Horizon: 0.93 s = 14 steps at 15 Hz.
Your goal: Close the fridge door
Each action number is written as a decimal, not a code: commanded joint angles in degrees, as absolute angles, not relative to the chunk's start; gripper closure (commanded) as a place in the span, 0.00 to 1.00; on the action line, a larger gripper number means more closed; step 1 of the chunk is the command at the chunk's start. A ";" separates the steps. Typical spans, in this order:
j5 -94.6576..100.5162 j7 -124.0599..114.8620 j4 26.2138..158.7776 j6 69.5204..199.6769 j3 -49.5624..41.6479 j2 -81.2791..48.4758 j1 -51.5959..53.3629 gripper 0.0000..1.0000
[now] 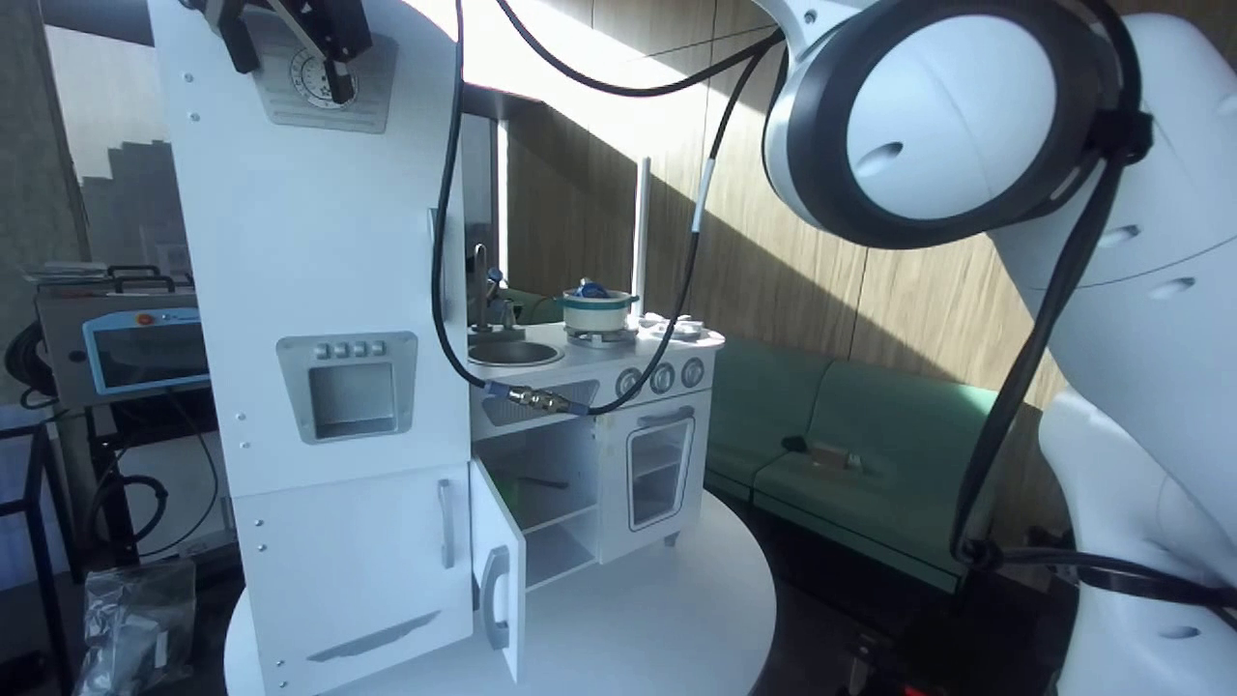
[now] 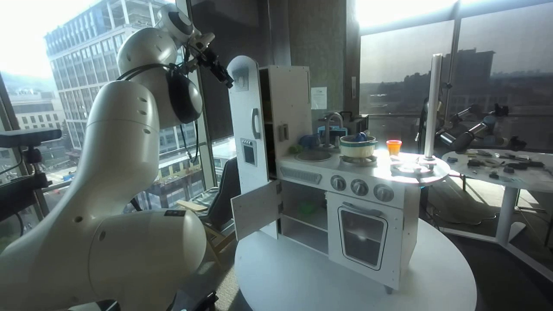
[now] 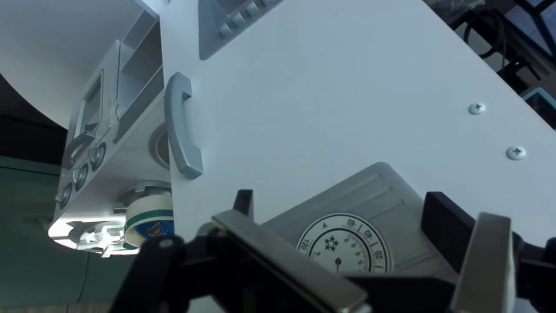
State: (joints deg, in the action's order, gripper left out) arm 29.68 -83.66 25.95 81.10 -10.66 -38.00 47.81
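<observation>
The fridge door [image 1: 319, 242] is the tall white upper door of a toy kitchen. In an exterior view the door [image 2: 242, 112] stands ajar, with a dark gap between it and the fridge body [image 2: 293, 97]. Its grey handle [image 3: 180, 128] shows at the left in the wrist view. My gripper [image 1: 290, 77] is at the top of the door, in front of the grey dial panel [image 3: 373, 191]. In the wrist view the gripper [image 3: 339, 206] has its fingers wide apart with nothing between them. Whether the fingertips touch the door cannot be told.
A small cupboard door [image 2: 257, 209] below stands open, close to the lower fridge door [image 1: 358, 570]. A pot [image 2: 357, 146], an orange cup [image 2: 393, 147] and a white post [image 2: 433, 106] are on the counter. A black cable [image 1: 445, 242] hangs from the arm.
</observation>
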 commanded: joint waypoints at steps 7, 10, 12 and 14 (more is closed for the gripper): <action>28.63 -88.48 25.53 80.60 -10.88 -38.20 45.68 0.00; 28.68 -88.61 25.59 80.76 -10.91 -38.16 45.76 0.00; 28.68 -88.62 25.57 80.75 -10.91 -38.17 45.77 0.00; 28.68 -88.63 25.59 80.78 -10.91 -38.16 45.77 0.00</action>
